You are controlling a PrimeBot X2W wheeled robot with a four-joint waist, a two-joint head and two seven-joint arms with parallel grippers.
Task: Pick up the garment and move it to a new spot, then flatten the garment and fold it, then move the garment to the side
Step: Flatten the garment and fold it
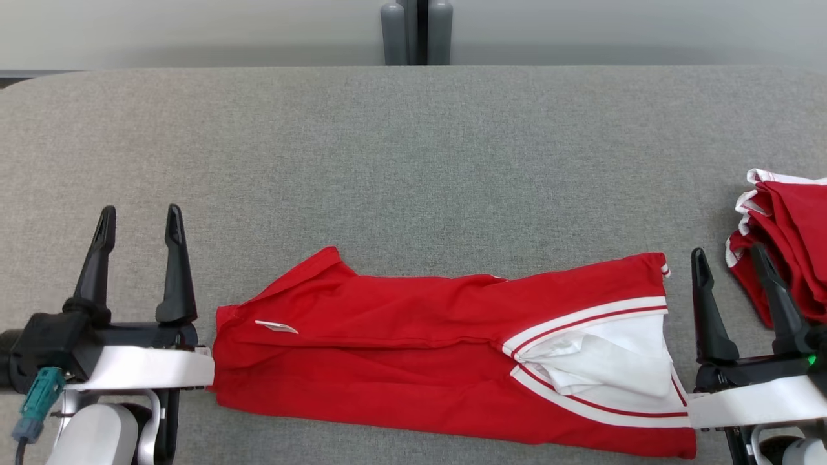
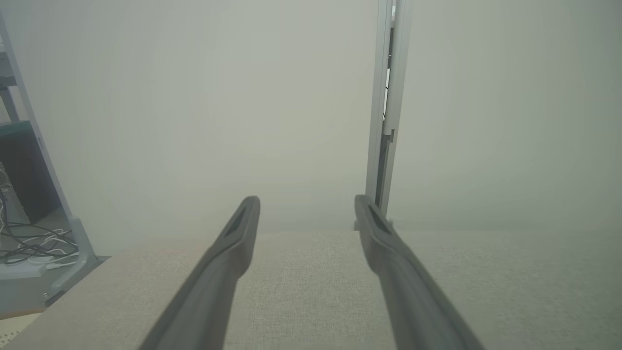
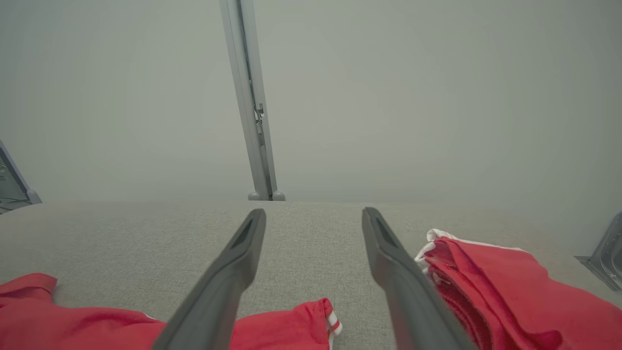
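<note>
Both spread and empty: dark long-fingered left gripper (image 1: 140, 213) and right gripper (image 1: 727, 253) flanking the ends of the bright red, white-sleeved jersey shirt (image 1: 420, 336), lying folded lengthwise on the grey felt tabletop (image 1: 413, 142), a stance seemingly meant for a crosswise fold.

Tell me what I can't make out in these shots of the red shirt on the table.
Head view: the garment is folded over itself, hiding its inner layers and underside.
Head view: the white tag is too small to read.
Head view: the second red pile is cut off by the right edge.
Right wrist view: the bottom edge cuts off most of the garment.
</note>
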